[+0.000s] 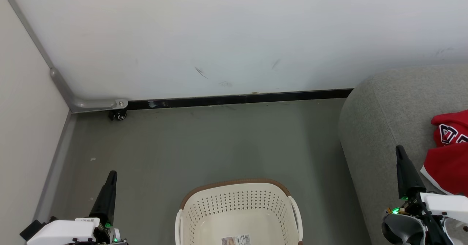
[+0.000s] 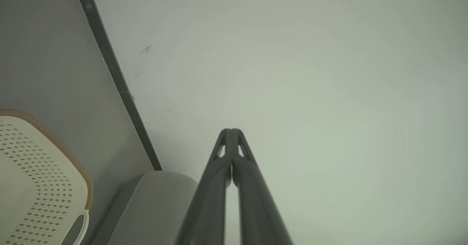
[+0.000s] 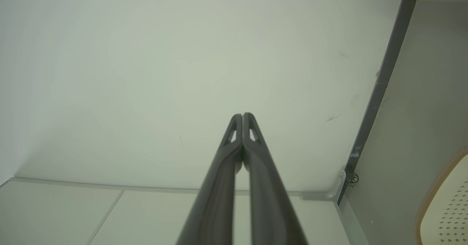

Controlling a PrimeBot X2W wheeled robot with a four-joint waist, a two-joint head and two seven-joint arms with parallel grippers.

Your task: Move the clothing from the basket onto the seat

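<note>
The basket (image 1: 239, 204) sat empty at lower centre; the clothing (image 1: 448, 157) lay on the seat (image 1: 380, 120) at right. The left gripper (image 1: 112, 174) and right gripper (image 1: 399, 149), fingers pressed together and empty, likely needed only to withdraw without snagging it.

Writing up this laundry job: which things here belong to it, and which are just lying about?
Job: basket, red clothing, grey seat.
Lying about: small caster wheel, pale scrap on the floor.

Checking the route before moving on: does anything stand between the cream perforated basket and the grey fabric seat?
Nothing visible: bare grey floor lies between the cream perforated plastic basket and the rounded grey fabric seat, where the red clothing already lies.
</note>
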